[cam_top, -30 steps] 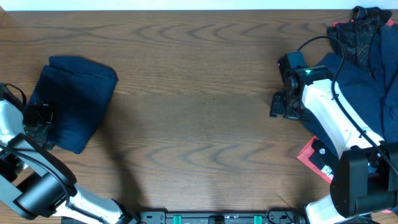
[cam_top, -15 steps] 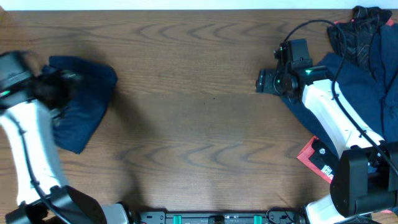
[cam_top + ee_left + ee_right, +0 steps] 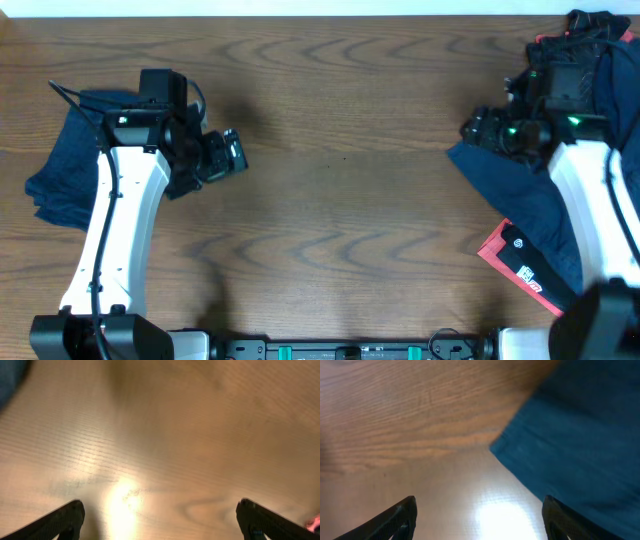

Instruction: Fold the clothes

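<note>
Left pincer (image 3: 160,517) gapes empty; its arm (image 3: 125,190) hides part of navy cloth (image 3: 60,170).

Quick headcount: one wooden table (image 3: 340,200). Two robot arms, the left arm (image 3: 115,220) and the right arm (image 3: 590,200), so two grippers as well, the left gripper (image 3: 228,155) and the right gripper (image 3: 475,128). Cloth-wise I count three lumps: the left navy piece (image 3: 55,170), the right navy piece (image 3: 520,195), and one dark heap (image 3: 585,40) in the corner. Can't tell how many garments that one holds. One red packet (image 3: 515,255).
</note>
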{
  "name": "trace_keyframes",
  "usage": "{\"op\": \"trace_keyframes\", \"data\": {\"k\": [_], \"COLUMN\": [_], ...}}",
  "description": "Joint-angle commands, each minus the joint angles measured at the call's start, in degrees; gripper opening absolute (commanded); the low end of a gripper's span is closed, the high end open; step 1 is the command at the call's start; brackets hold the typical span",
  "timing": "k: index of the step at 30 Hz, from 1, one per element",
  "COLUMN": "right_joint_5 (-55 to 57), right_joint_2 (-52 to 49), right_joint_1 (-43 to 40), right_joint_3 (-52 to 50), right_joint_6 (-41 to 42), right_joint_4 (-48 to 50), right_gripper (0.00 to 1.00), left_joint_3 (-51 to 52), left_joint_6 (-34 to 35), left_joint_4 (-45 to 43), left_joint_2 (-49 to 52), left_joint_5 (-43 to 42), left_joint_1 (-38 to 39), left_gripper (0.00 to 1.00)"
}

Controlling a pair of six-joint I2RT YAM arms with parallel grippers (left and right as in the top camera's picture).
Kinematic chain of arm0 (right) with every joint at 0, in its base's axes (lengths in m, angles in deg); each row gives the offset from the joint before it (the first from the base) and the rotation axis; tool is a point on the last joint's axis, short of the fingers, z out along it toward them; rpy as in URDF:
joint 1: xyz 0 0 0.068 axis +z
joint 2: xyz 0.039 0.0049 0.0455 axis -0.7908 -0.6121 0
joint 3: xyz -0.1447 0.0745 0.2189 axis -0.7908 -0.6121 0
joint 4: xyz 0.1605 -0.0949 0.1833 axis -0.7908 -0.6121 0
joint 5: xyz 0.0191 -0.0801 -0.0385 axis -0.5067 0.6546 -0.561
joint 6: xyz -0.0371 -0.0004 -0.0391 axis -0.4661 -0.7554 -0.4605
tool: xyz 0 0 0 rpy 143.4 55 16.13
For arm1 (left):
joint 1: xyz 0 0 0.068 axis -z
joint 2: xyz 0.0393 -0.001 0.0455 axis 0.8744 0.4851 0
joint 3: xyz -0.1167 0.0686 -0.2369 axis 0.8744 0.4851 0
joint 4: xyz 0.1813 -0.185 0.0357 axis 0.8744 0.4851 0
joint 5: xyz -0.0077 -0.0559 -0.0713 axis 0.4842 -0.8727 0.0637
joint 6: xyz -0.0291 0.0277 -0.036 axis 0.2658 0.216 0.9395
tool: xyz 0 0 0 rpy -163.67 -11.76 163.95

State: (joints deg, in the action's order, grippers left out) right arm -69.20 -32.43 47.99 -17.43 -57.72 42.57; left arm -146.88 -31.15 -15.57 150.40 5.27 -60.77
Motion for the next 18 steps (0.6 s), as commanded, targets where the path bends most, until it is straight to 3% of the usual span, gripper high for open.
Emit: {"op": "trace_keyframes", "data": {"k": [1, 6, 12, 13, 14, 18], "right_joint_5": [5.14, 5.73, 5.66, 6.01, 6.56, 8.28], "right_joint_2": [6.67, 16.76, 38.86, 43.08, 47.23, 59.06], "right_joint_1": [-0.13, 0.20, 0.22, 0.22, 0.22, 0.22], "right_joint_3": [-0.04, -4.83, -21.24, -23.65, -25.73, -30.27], "right_joint_6": [-2.67, -4.13, -3.54, -3.32, -3.06, -2.95], "right_joint_4": [-4.68, -8.04, -0.68, 0.09, 0.55, 0.92], "right_gripper": [0.79, 0.78, 0.79, 0.85, 0.99, 0.99], "left_joint_3": [0.00, 1.55, 7.08, 8.46, 9.94, 12.96], "left_joint_6": [-2.01, -4.92, -4.66, -4.42, -3.98, -4.00], "left_joint_4": [4.02, 5.22, -0.15, -1.14, -2.19, -6.14], "left_joint_2": [-0.57, -7.02, -27.54, -31.56, -35.58, -47.19], "left_joint_5": [3.45, 5.01, 5.20, 5.73, 6.64, 7.02], "left_joint_1": [-0.26, 0.57, 1.88, 1.88, 1.86, 1.86], "left_gripper": [0.99, 0.91, 0.92, 0.93, 0.98, 0.98]}}
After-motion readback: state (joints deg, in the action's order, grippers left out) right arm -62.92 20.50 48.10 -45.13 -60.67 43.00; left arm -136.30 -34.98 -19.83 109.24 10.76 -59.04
